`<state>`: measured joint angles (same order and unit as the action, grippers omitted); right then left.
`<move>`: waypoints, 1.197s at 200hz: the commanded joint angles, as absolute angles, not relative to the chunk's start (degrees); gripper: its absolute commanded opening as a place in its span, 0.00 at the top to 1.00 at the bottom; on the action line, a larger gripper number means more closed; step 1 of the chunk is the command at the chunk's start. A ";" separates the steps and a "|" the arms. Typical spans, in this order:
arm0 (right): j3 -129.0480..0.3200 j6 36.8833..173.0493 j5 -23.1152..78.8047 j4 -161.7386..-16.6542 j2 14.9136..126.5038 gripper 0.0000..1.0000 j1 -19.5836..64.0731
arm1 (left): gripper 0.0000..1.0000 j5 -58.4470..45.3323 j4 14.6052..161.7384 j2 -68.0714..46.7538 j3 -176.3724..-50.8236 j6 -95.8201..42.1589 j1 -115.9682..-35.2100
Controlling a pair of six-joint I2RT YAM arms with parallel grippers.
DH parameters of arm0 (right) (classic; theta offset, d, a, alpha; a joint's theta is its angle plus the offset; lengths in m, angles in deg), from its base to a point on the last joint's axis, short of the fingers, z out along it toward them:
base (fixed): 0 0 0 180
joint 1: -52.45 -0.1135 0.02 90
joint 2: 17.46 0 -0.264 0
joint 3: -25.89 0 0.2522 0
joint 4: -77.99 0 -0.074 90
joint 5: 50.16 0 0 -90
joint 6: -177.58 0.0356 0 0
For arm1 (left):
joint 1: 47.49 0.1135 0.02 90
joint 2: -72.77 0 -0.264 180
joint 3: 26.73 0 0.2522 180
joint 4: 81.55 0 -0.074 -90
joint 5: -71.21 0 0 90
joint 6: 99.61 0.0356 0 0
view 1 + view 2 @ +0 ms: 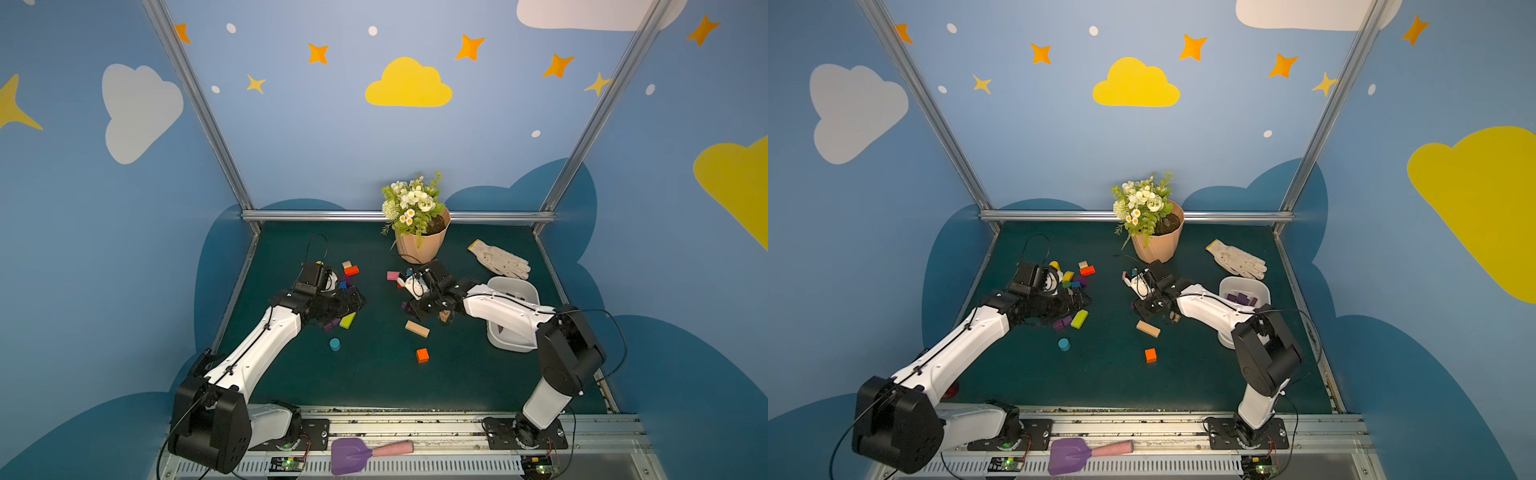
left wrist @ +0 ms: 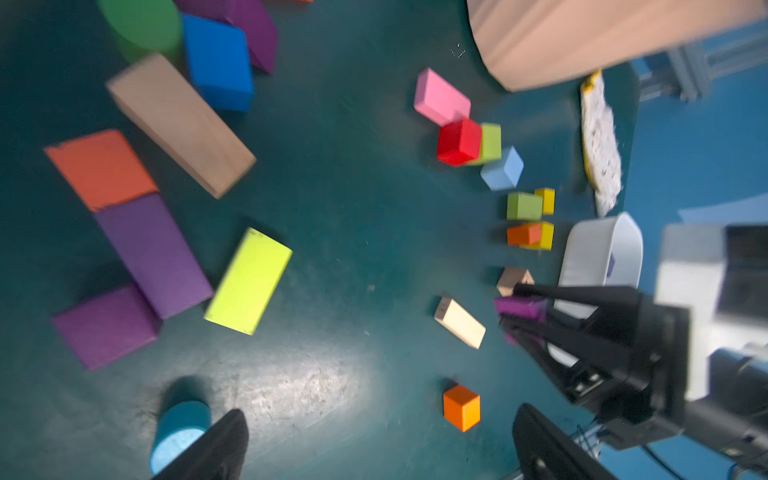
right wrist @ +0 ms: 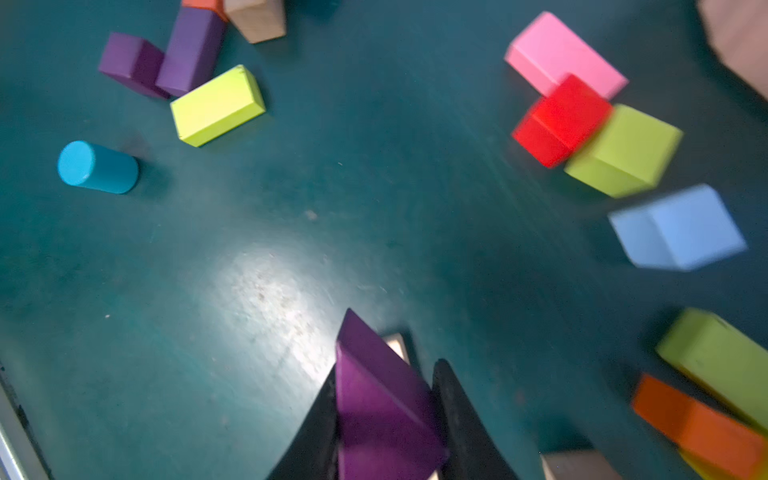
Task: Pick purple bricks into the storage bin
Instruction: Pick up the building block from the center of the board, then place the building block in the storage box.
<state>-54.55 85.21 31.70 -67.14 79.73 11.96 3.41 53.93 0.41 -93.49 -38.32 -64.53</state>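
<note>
Right jaws pinch a purple wedge (image 3: 382,399) at lower centre of the wrist view, its long axis running up-frame, tip upward. Left jaws gape wide, empty. The storage bin (image 1: 1246,284) sits right of centre.

A: Table mat (image 3: 374,187): dark teal, mostly matt and scuffed, with one shiny patch under the light.
B: Purple bricks (image 2: 153,253) and the purple wedge (image 3: 382,407): opaque matt paint, smooth faces. The tan block (image 2: 178,124) looks like bare, unpainted wood.
A: Storage bin (image 2: 590,253): smooth white plastic with a slight sheen. Glove (image 1: 500,259): pale speckled cloth.
B: Frame bar (image 1: 311,215): brushed metal. Flowerpot (image 1: 422,245): ribbed and matt; material unclear.
</note>
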 commanded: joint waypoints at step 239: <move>-40.78 107.31 55.54 -59.55 57.49 0.69 39.51 | 0.00 -8.18 58.05 7.10 -89.14 -29.80 -79.99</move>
